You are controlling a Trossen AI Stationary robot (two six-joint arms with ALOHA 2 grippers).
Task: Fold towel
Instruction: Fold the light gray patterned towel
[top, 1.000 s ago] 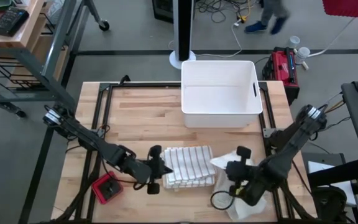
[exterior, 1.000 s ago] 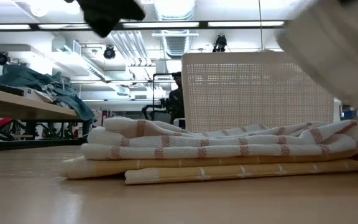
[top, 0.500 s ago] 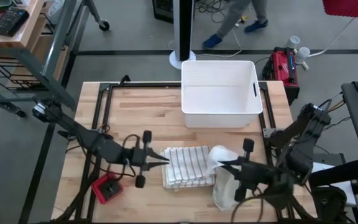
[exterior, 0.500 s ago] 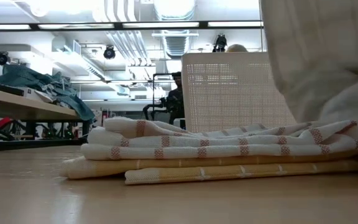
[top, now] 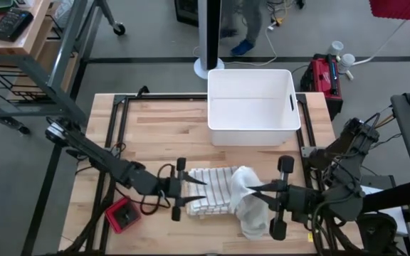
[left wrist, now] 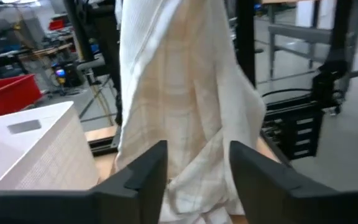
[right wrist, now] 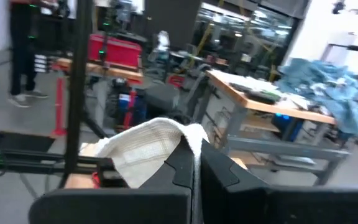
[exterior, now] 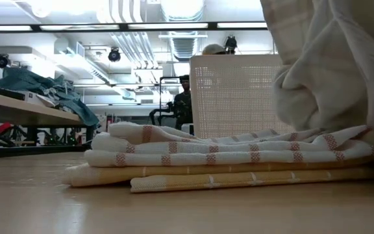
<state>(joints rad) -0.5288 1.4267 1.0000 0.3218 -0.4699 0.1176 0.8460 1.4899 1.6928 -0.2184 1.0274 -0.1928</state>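
Jaws on the left gripper [top: 191, 191] stand apart at the left edge of the folded striped towel [top: 211, 192], with nothing between them. Those of the right gripper [top: 256, 190] are pinched together on a plain cream towel [top: 246, 201], which hangs from the fingertips in a loose bunch over the striped towel's right end.

From above, both towels sit low in the centre of the frame on the pale wooden table [top: 162, 128], below the white plastic bin [top: 251, 107]. How much of the striped towel lies under the cream cloth cannot be made out. In the low view the hanging cloth fills the upper right of the frame and is cut off by the top edge, so the gripper holding it stays hidden there. The striped towel shows as a flat stack of soft layers with reddish bands, and the bin behind it reads as a perforated wall.

The left wrist view shows the cream towel as a tall waffle-textured drape between two dark fingers [left wrist: 145, 171]. In the right wrist view a fold of it bulges above the closed fingers.

A small red device [top: 122, 215] lies at the lower left of the table.
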